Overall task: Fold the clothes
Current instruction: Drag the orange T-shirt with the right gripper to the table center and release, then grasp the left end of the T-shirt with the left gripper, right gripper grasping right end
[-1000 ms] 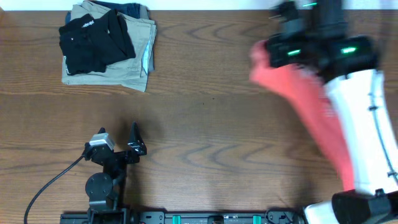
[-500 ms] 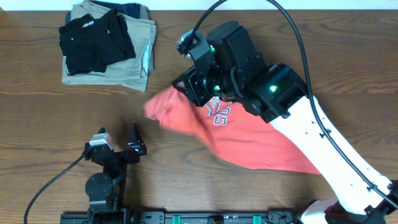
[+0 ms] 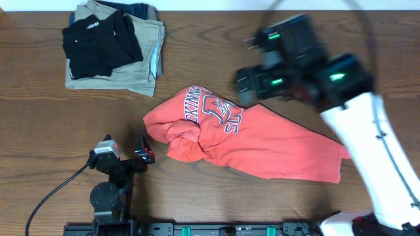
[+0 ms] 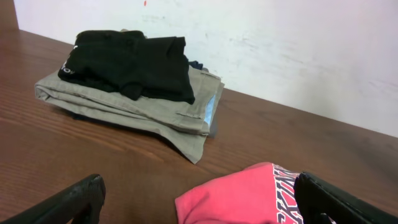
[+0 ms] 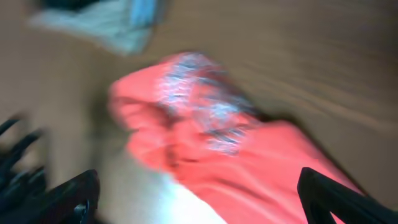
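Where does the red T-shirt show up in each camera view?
Overhead: T-shirt crumpled at mid-table.
Left wrist: T-shirt edge at bottom, right of centre.
Right wrist: T-shirt blurred, centre to lower right.
Shared landmark: folded khaki trousers, upper left in every view.

Motion blur smears the T-shirt [image 5: 249, 180] and its lettering [image 5: 199, 106] beyond reading in the right wrist view only.
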`<state>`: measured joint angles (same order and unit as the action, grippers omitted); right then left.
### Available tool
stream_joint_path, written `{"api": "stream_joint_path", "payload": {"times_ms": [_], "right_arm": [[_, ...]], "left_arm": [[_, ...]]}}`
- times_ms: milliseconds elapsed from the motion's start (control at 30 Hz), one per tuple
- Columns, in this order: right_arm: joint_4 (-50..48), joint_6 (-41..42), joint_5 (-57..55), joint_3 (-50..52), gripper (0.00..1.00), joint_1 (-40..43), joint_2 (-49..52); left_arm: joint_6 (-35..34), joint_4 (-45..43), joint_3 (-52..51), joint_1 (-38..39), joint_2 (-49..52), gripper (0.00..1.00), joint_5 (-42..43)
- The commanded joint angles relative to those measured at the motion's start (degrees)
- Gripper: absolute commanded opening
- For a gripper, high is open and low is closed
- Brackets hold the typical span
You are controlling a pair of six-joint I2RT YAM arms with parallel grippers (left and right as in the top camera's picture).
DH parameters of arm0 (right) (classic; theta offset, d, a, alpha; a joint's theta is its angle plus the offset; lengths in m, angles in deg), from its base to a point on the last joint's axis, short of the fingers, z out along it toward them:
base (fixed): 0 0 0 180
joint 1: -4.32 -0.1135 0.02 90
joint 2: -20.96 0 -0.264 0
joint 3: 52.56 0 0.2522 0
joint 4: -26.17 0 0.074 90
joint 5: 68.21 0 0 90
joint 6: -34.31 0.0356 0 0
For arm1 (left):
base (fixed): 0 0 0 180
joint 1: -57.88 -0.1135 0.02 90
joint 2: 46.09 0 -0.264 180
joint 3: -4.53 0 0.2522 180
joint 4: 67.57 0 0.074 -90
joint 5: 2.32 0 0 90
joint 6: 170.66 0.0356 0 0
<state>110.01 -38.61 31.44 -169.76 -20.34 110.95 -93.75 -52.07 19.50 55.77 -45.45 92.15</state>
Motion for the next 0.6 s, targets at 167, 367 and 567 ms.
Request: {"api": "stream_joint_path", "payload": {"times_ms": [167, 367, 567], "right_arm": [[8.81, 4.79, -14.56, -0.11, 0.99, 22.12, -2.62], [10.27, 12.35, -17.42, 5.64, 0.99, 32.54, -2.51], [9.66, 22.86, -9.7, 15.41, 0.99, 41.18, -2.49]], "left_arm": [[0.76, 1.9, -0.98, 0.02, 0.02, 0.98, 0.61], [0.76, 1.9, -0.98, 0.02, 0.02, 0.98, 0.61], [0.76, 1.9, -0.98, 0.02, 0.02, 0.98, 0.61]]}}
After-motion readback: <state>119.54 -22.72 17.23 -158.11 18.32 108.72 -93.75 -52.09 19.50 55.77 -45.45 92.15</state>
